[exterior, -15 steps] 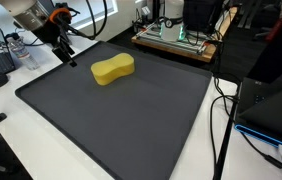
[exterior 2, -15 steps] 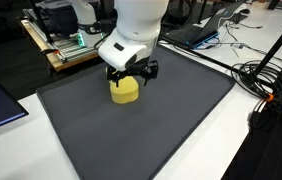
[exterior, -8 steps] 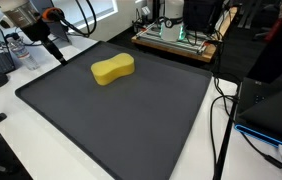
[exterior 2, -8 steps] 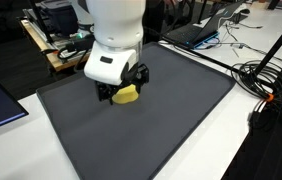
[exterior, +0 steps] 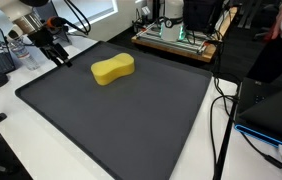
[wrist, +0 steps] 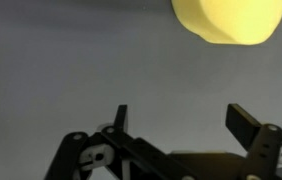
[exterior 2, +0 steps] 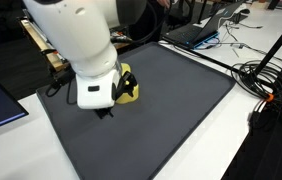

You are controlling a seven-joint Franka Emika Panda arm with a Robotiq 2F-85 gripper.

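Hovering over the dark grey rubbery mat (exterior: 131, 120) near its edge, the black two-fingered gripper (wrist: 181, 125) has its jaws wide apart with nothing between them. Beyond the fingertips in the wrist view lies the yellow peanut-shaped foam sponge (wrist: 231, 20), flat on the mat and clear of the gripper. In an exterior view the white arm (exterior 2: 76, 40) hides part of it. Farther back sits a wooden board of electronics (exterior: 176, 42).
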